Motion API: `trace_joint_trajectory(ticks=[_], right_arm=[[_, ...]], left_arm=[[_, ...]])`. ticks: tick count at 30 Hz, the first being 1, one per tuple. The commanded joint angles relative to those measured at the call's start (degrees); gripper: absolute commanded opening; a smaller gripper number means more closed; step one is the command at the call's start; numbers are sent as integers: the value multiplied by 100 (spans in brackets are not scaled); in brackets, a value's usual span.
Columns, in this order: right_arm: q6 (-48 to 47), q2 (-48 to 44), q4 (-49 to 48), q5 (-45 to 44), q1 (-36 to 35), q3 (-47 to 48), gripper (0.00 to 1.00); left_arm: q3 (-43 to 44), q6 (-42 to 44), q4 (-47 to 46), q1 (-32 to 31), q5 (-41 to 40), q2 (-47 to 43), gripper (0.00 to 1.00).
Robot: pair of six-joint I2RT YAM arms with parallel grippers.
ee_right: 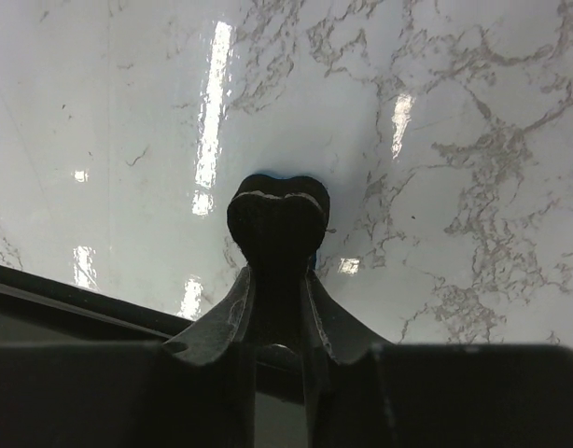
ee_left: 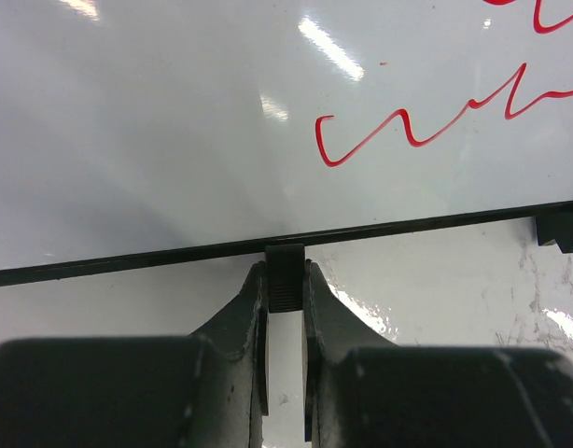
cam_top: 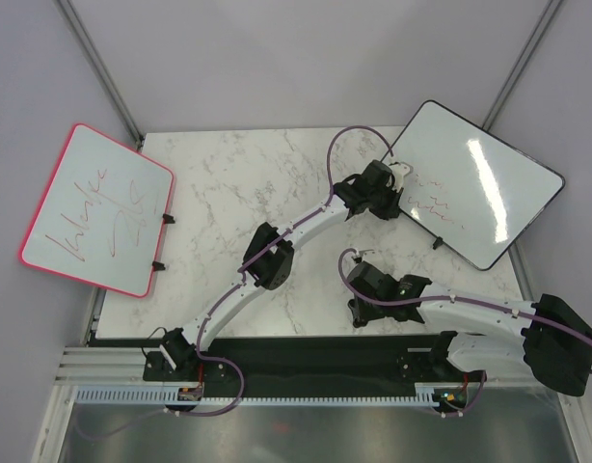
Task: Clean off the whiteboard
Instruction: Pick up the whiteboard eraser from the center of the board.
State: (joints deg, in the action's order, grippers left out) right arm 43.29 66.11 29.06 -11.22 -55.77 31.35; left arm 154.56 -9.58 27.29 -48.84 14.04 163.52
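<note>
The black-framed whiteboard (cam_top: 479, 183) lies tilted over the table's back right corner, with orange-red handwriting (cam_top: 433, 203) on its near left part. My left gripper (cam_top: 397, 188) is at its left edge, shut on a small black ribbed tab (ee_left: 286, 275) sticking out of the frame (ee_left: 128, 261). The red writing (ee_left: 408, 126) shows just past it on the white face (ee_left: 174, 121). My right gripper (cam_top: 359, 311) is low over the marble near the front, shut on a dark rounded eraser pad (ee_right: 277, 219) held just above the table.
A pink-framed whiteboard (cam_top: 98, 207) with red scribbles overhangs the table's left edge. A second black foot (ee_left: 562, 229) sticks out of the black frame to the right. A dark rail (ee_right: 62, 299) runs along the table's front edge. Marble table (cam_top: 248, 183).
</note>
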Motion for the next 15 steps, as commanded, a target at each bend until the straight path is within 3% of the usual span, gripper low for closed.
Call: trace_joint_trajectory(ticks=[1, 4, 10, 15], right_arm=[[75, -80, -234, -143, -39, -33, 12], [39, -115, -225, -187, -39, -7, 1], [-66, -351, -16, -476, -31, 238, 0], [-293, -1028, 2110, -1960, 346, 1406, 0]], left_arm=[[188, 44, 435, -152, 424, 154, 2], [197, 44, 435, -152, 424, 162, 2], [188, 36, 435, -152, 424, 162, 2], [171, 36, 427, -152, 415, 154, 2]])
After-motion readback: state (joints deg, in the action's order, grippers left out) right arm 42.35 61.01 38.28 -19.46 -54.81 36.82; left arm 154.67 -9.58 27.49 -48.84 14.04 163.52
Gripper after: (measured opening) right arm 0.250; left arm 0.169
